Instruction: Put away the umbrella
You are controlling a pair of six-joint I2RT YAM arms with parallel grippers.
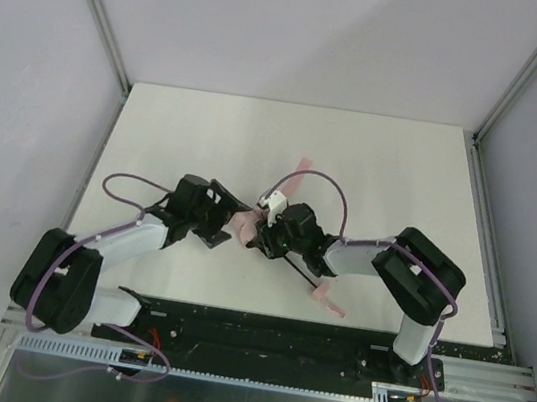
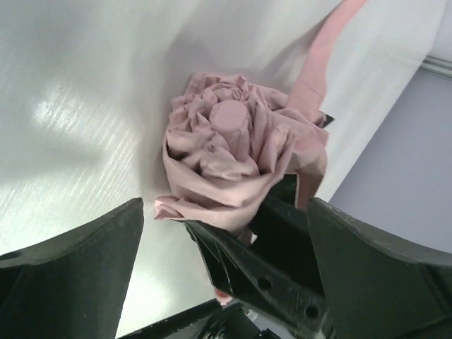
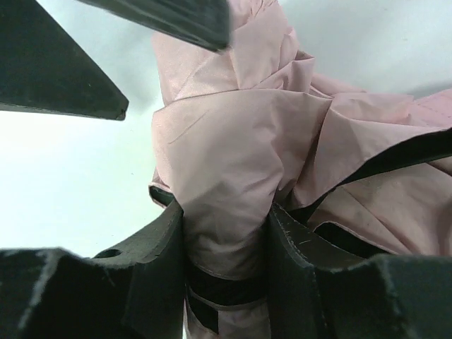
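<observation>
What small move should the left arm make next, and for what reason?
Probably move the left gripper toward the strap and take hold of it. The right gripper is clamped on the bunched umbrella, so that is secured. The left jaws stand wide open and empty in front of it, and the strap trails loose away from the umbrella, not wrapped around it.

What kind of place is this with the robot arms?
Probably a robot lab test booth: a white table boxed in by plain walls and metal posts, with two robot arms bolted on.
</observation>
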